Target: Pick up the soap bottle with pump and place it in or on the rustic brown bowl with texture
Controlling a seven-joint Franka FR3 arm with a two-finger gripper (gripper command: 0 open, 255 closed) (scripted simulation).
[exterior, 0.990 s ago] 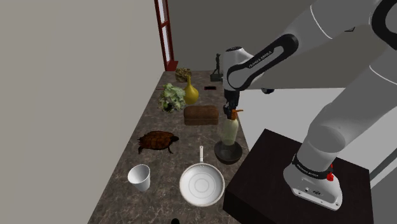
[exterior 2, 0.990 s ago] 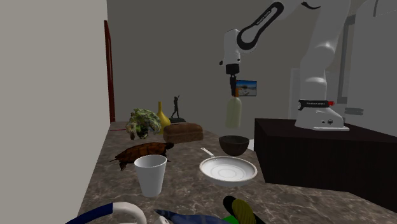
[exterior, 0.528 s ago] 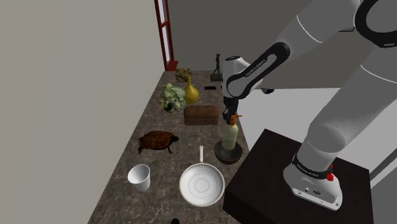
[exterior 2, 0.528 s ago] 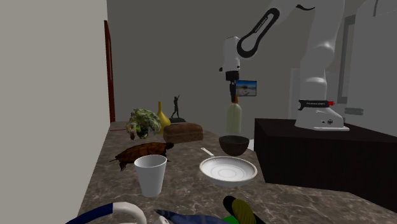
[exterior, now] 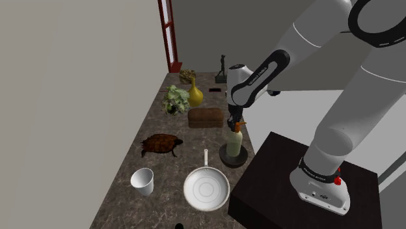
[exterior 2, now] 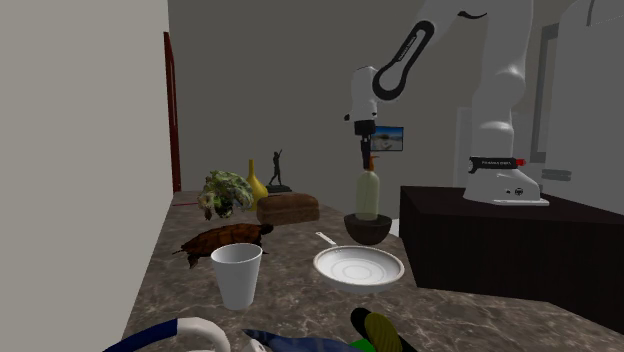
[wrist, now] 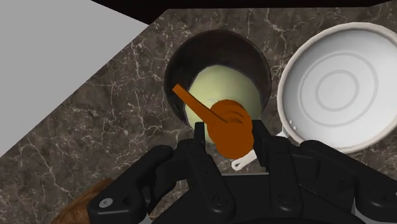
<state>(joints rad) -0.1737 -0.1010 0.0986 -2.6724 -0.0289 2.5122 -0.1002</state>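
Observation:
The soap bottle [exterior: 234, 142] has a pale green body and an orange pump. It stands upright with its base down inside the dark brown bowl [exterior: 234, 159] near the counter's edge by the stand. My gripper [exterior: 235, 123] points straight down, shut on the pump top. From the second exterior view the bottle [exterior 2: 369, 195] rises out of the bowl [exterior 2: 367, 231] under the gripper [exterior 2: 365, 163]. In the wrist view the black fingers [wrist: 203, 137] clasp the orange pump [wrist: 232, 127] over the bottle's body [wrist: 222, 95], ringed by the bowl's rim [wrist: 191, 48]. Whether the bottle rests on the bowl's bottom I cannot tell.
A white pan [exterior: 206, 188] lies just in front of the bowl, with a white cup [exterior: 142, 181] and a turtle figure [exterior: 161, 144] beside it. Behind are a brown loaf-shaped block [exterior: 204, 118], a yellow vase [exterior: 195, 95], a plant [exterior: 174, 99] and a statuette [exterior: 222, 68]. The dark stand [exterior: 306, 188] borders the counter.
The gripper has come straight down with the bottle, from hanging above the bowl to having its base inside it. The grip stays shut.

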